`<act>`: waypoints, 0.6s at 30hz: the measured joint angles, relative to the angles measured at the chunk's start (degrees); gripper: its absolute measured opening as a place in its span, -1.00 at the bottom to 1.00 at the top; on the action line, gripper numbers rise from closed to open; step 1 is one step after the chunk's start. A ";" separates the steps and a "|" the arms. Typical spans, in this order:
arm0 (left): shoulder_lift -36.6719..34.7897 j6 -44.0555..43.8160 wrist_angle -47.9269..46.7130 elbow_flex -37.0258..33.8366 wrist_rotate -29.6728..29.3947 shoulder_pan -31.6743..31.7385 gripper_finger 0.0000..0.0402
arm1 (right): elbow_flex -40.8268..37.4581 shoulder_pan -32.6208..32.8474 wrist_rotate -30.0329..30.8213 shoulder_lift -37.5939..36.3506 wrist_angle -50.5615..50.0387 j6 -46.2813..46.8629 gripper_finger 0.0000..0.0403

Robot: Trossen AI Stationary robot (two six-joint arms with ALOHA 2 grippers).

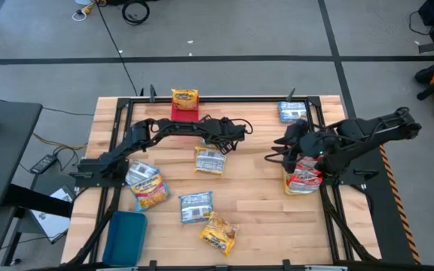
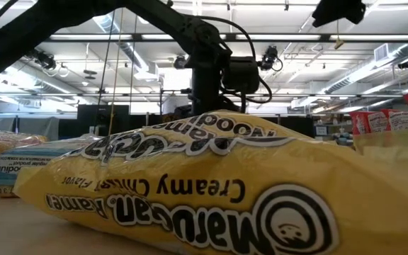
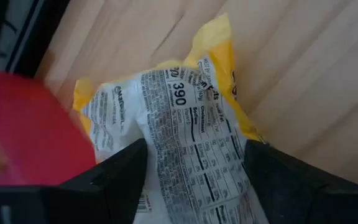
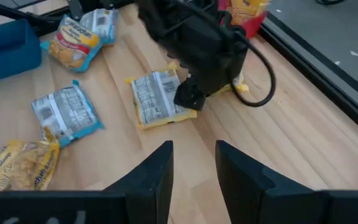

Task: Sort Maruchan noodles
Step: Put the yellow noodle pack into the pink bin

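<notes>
The left end effector (image 1: 218, 144) hangs over the middle of the counter (image 1: 262, 196), its two dark fingers (image 3: 114, 177) spread wide to either side of a yellow-edged Maruchan packet (image 1: 210, 159) that lies label-down, nutrition panel up. The fingers straddle the packet without visibly pinching it, so it looks poised for a grasp, not holding. Just beyond it, at the far edge, sits a red tray (image 1: 184, 113) with an orange packet (image 1: 184, 98) resting on it, probably one sorting spot.

The right end effector (image 1: 286, 150) waits over the right side of the counter, pointing toward the middle; its fingers (image 4: 157, 171) stand a narrow gap apart with nothing between them. Beside it, near the right edge, red-edged packets (image 1: 304, 178) sit stacked together, which suggests the reds are gathered there. A blue-edged packet (image 1: 293, 111) lies at the far right corner.

Unsorted packets lie loose on the near half: a red-and-yellow one (image 1: 148, 194) and a grey-white one (image 1: 142, 173) at the left, a blue-edged packet (image 1: 196, 206) in the near middle, and a yellow packet (image 1: 218, 232) nearest the front edge, the one filling the low view. A blue tray (image 1: 124, 236) sits at the near left corner, apparently awaiting blue packets. Sorting seems partway done.
</notes>
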 joint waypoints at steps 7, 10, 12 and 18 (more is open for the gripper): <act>0.61 1.49 2.09 0.06 -0.95 -0.92 -0.41 | -1.43 -0.48 -2.15 -5.47 -1.51 -3.52 -0.38; -0.06 1.60 1.60 0.01 0.05 -0.94 -0.80 | 0.71 -0.44 -2.75 -7.79 -4.46 -3.85 -0.38; -0.74 3.66 1.76 0.01 2.16 -0.99 -0.93 | 1.35 -0.44 -1.15 -9.96 -5.13 -4.82 -0.38; -3.67 9.06 -1.37 2.82 12.77 -1.25 -0.98 | 1.54 -0.44 -0.66 -15.54 -4.85 -8.50 -0.38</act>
